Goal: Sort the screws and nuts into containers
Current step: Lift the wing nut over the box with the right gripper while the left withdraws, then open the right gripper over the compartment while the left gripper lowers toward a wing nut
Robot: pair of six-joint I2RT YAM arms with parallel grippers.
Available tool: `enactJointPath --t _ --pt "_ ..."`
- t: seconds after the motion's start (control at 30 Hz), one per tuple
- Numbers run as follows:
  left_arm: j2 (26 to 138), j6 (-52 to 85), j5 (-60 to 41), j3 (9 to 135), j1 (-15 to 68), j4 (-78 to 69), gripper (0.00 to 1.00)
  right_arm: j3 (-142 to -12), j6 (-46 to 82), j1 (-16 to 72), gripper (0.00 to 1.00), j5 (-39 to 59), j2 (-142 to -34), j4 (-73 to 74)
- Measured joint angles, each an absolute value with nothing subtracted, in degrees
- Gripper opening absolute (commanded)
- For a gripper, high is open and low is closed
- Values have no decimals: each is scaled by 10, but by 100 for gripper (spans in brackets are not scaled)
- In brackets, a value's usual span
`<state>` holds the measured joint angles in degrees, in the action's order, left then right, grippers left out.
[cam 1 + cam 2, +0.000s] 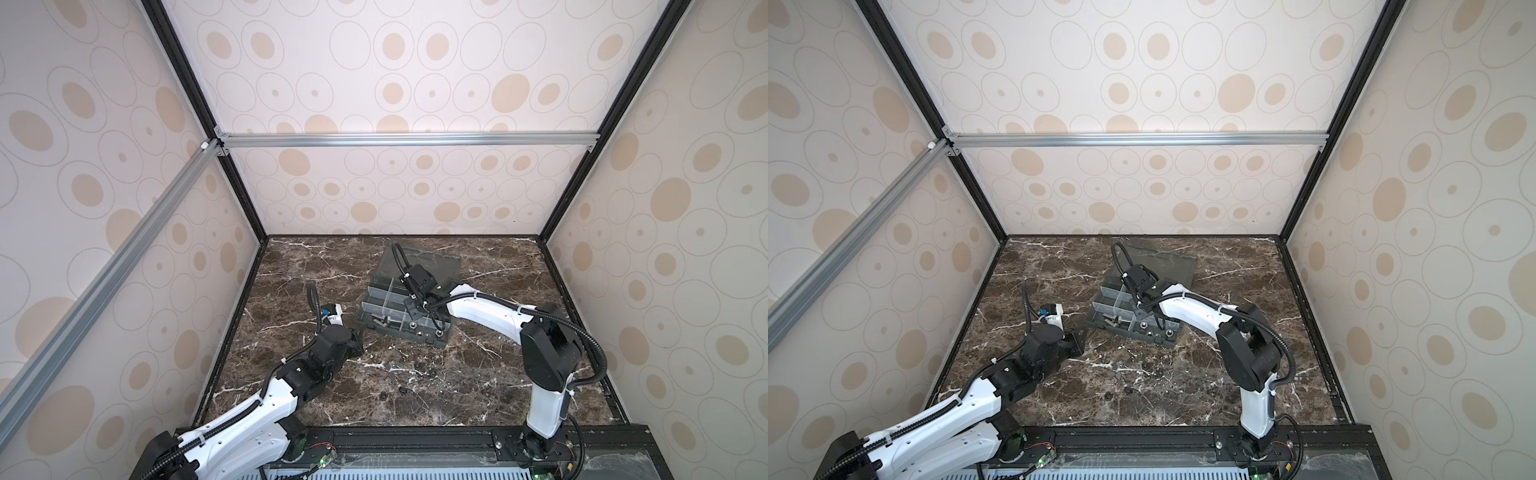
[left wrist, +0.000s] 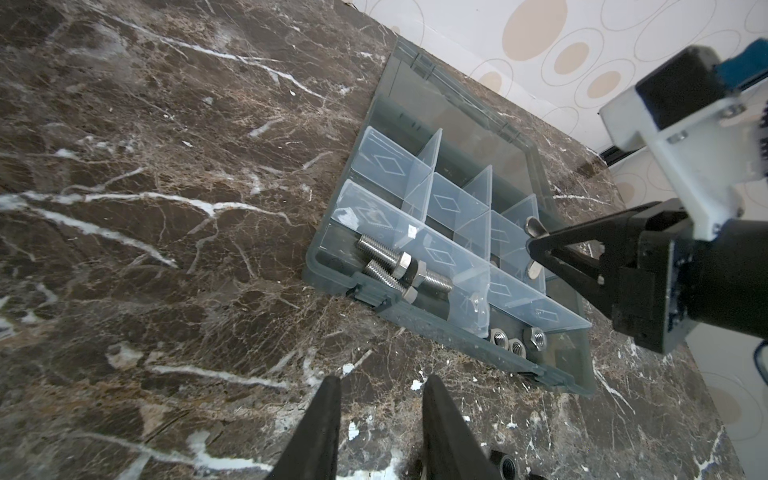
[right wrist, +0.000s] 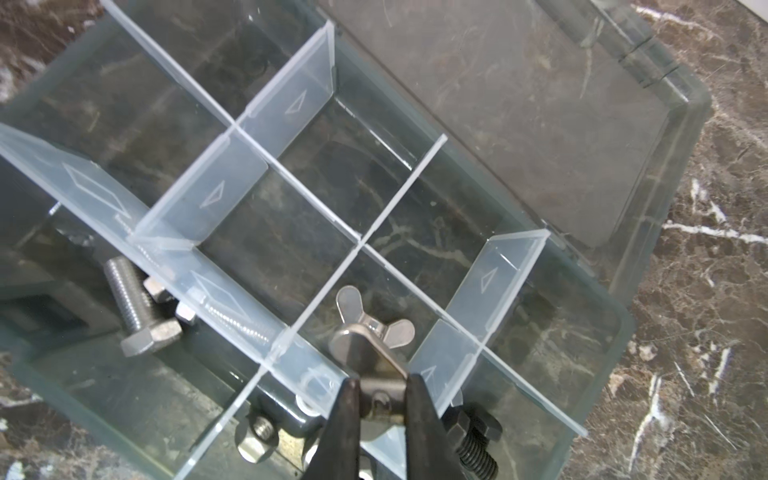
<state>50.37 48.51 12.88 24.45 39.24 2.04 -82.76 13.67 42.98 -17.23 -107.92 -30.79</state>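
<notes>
Right jaws pinch the round middle of a small silver metal wing nut [image 3: 371,328] over a cell of the smoky-grey plastic organizer box [image 3: 598,332]. It looks light, stiff and slippery. Left jaws are part-open and empty above the bench [image 2: 166,208].

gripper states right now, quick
left gripper: open, holding nothing
right gripper: shut on a wing nut
</notes>
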Motion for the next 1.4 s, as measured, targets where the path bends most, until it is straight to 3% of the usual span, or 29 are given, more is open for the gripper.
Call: enactJointPath --t 0.23,0.37,1.4 --pt "524 486 119 244 392 8 34 -846 157 430 39 -183 -1086 -304" --pt "534 486 114 244 392 6 34 -846 164 429 45 -191 -1087 -306" --pt "552 485 90 246 392 -23 34 -789 244 427 49 -182 -1042 -263"
